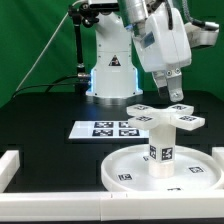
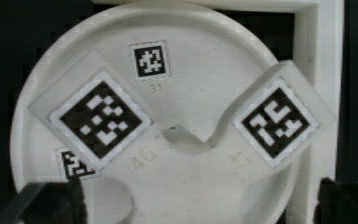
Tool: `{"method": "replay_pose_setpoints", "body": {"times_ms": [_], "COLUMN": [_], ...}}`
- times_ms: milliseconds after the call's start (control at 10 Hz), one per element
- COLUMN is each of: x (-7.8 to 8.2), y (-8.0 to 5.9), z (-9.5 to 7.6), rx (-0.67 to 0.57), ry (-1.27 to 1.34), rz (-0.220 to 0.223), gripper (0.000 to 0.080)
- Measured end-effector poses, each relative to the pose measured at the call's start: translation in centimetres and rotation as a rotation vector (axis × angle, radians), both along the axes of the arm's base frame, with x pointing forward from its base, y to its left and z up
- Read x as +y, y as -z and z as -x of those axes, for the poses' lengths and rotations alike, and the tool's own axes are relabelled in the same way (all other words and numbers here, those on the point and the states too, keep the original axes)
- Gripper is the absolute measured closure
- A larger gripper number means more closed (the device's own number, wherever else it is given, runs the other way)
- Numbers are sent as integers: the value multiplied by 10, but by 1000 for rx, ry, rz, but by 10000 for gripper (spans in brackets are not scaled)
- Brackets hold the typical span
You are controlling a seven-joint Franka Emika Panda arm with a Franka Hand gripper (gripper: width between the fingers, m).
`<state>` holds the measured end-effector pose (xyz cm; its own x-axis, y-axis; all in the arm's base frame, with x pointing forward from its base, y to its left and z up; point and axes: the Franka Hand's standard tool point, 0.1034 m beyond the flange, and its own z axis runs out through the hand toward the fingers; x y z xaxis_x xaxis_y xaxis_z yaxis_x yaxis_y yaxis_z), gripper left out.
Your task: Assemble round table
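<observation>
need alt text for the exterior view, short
A white robot arm's hand hovers just above a white cross-shaped piece that sits atop a short thick leg standing upright on a large rimmed round disc on a black table. A flat marker board lies on the exterior view's left of the leg.

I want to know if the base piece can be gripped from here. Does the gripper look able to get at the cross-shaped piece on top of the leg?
Probably yes: the gripper hangs just above the cross-shaped piece, with nothing visible between them.
</observation>
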<state>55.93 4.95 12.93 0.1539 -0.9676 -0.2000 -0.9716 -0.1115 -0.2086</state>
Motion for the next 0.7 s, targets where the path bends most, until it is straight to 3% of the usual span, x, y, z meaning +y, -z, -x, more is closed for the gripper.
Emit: {"method": "replay_pose_setpoints", "body": {"times_ms": [300, 500, 700], "x": [7, 15, 14], "y": [0, 0, 1], "z": [1, 3, 3], "rx": [-59, -68, -101], "ry": [-324, -533, -692], "rz": [80, 161, 184], "gripper": [151, 151, 151]}}
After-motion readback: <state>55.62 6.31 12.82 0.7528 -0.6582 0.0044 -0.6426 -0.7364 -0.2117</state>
